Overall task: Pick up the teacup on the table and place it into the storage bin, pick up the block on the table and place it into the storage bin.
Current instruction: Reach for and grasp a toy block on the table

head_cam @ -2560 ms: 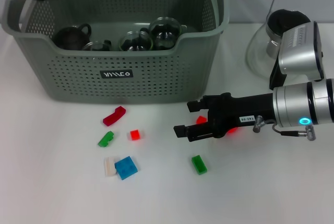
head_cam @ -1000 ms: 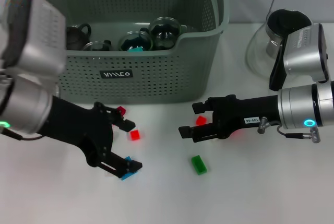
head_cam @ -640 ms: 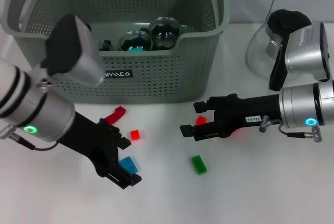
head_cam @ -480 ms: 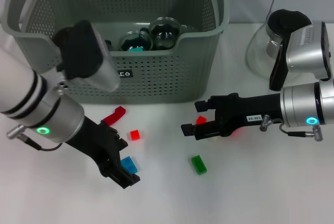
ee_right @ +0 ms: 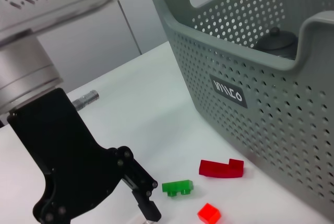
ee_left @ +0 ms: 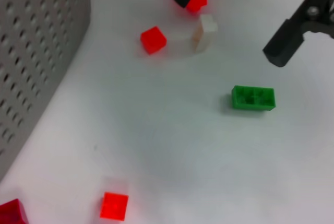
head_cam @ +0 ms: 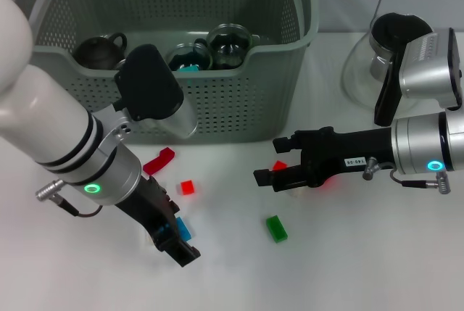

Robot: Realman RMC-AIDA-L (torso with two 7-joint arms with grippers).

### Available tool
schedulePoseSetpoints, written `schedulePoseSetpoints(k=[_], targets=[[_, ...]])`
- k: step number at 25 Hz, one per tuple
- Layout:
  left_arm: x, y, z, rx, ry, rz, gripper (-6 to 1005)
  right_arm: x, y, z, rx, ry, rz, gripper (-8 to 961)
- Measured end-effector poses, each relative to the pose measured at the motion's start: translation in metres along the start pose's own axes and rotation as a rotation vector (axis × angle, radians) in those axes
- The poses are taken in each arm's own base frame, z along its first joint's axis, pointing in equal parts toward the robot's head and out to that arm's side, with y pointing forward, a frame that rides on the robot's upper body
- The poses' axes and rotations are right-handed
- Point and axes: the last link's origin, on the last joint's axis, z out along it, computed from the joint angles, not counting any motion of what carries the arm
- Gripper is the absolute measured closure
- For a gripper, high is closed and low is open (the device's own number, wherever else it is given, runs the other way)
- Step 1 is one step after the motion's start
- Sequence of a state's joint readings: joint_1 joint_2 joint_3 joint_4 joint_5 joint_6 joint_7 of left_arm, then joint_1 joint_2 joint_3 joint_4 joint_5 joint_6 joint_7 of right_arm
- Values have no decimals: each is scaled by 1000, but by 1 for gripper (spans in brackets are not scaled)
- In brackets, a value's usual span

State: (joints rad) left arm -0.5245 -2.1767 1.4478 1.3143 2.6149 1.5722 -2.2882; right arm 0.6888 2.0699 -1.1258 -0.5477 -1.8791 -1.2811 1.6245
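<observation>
The left gripper (head_cam: 172, 233) reaches down with fingers parted around a flat blue plastic block (head_cam: 181, 228) lying on the white table (head_cam: 348, 267) in front of the grey-green perforated plastic storage bin (head_cam: 217, 112). Dark glass teacups (head_cam: 230, 43) sit inside the bin. The right gripper (head_cam: 274, 167) hovers with jaws spread over a small red block (head_cam: 279, 167).

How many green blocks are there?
2. One green block lies on the table in front of the right gripper. The other green block sits beside the curved red piece. The left arm may hide more.

The storage bin (ee_right: 271, 72) label (ee_right: 227, 91) ends in "CO".
</observation>
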Motion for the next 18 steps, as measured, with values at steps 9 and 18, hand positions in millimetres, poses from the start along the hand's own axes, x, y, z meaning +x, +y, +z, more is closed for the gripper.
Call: schedulePoseSetpoints(k=[9,18], targets=[[-1,-7,9,67,-34,-9,111,-1,0,0,-1,1,-7,28],[1,-5,16,76,-55,15,113,0,0,0,-1,2,-9,28]])
